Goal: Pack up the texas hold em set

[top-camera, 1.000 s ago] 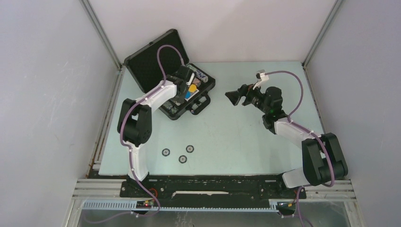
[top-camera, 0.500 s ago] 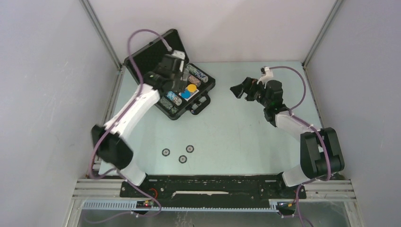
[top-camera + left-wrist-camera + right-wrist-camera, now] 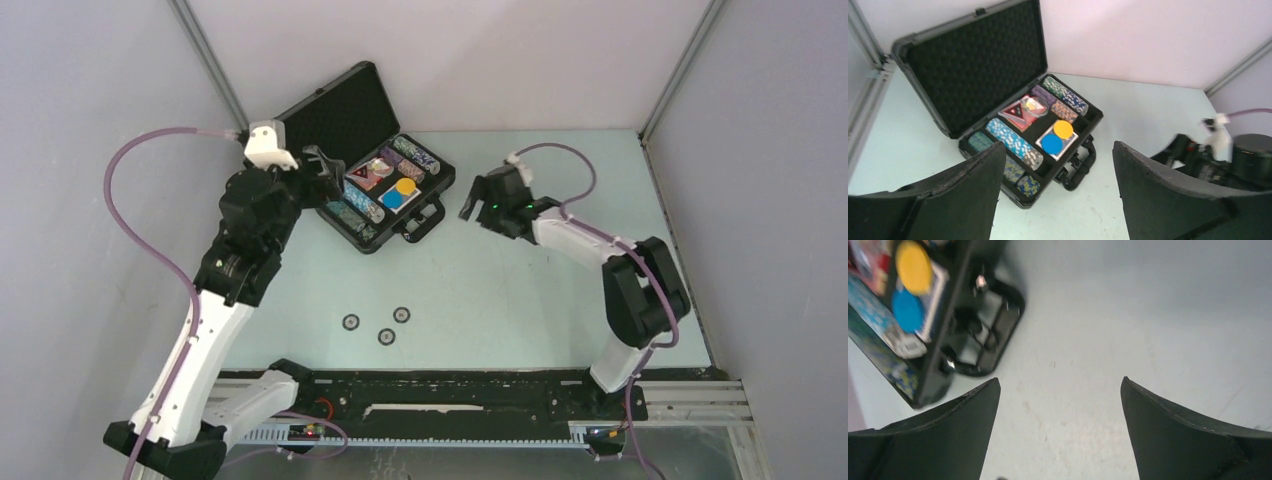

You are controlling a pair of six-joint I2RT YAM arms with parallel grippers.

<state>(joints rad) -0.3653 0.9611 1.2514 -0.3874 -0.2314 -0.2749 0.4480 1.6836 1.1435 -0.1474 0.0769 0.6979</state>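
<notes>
The black poker case (image 3: pixel 340 115) lies open at the back left, its foam lid raised; it also shows in the left wrist view (image 3: pixel 978 65) and the right wrist view (image 3: pixel 933 385). It holds rows of chips (image 3: pixel 1013 140), card decks (image 3: pixel 1020 111) and a blue and a yellow disc (image 3: pixel 1058 136). Three loose dark chips (image 3: pixel 383 324) lie on the table toward the front. My left gripper (image 3: pixel 322 170) is open and empty, raised left of the case. My right gripper (image 3: pixel 472 200) is open and empty, low over the table just right of the case handle (image 3: pixel 425 222).
The table (image 3: pixel 520 290) is pale green with white walls and metal corner posts. Purple cables loop above both arms. In the left wrist view the right arm (image 3: pixel 1218 160) shows at the right edge.
My left arm has pulled out of the case and swung back to the left and up. My right gripper has moved left and down toward the case handle.
</notes>
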